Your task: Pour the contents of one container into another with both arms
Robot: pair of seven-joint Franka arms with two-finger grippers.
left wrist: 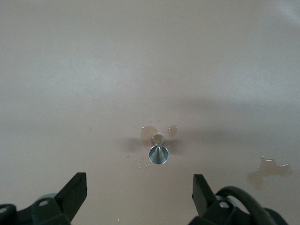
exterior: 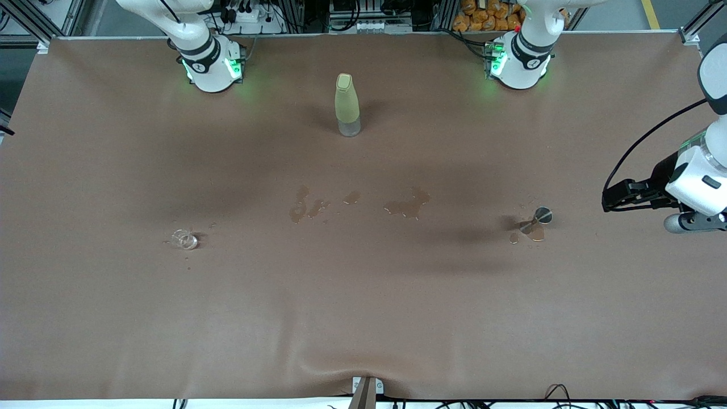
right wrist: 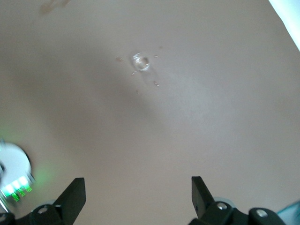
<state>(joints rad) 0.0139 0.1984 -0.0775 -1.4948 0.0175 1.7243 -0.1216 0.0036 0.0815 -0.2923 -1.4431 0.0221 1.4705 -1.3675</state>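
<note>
Jaws on both arms stand wide and hold nothing. Left gripper [left wrist: 139,197] hangs over the tabletop [exterior: 363,318] at the left arm's end, just beside the stemmed glass [exterior: 538,220]. Right gripper [right wrist: 138,199] is out of the front view; its wrist view shows it high over the squat cup [right wrist: 140,61].

Squat cup [exterior: 184,240] sits toward the right arm's end of the tabletop, with droplets around it. Stemmed glass stands upright in a small wet patch, well apart from the cup.

Handling, as judged: both vessels are thin glass, light, rigid, fragile and probably slippery where wet. Take the cup across its wall, low, with a gentle squeeze. Take the stemmed glass at the stem or just under the bowl; it will tip easily.

Count: one squat cup, one stemmed glass, one yellow-green bottle [exterior: 347,104] standing between the arm bases, and several spill patches [exterior: 406,205] mid-tabletop.
</note>
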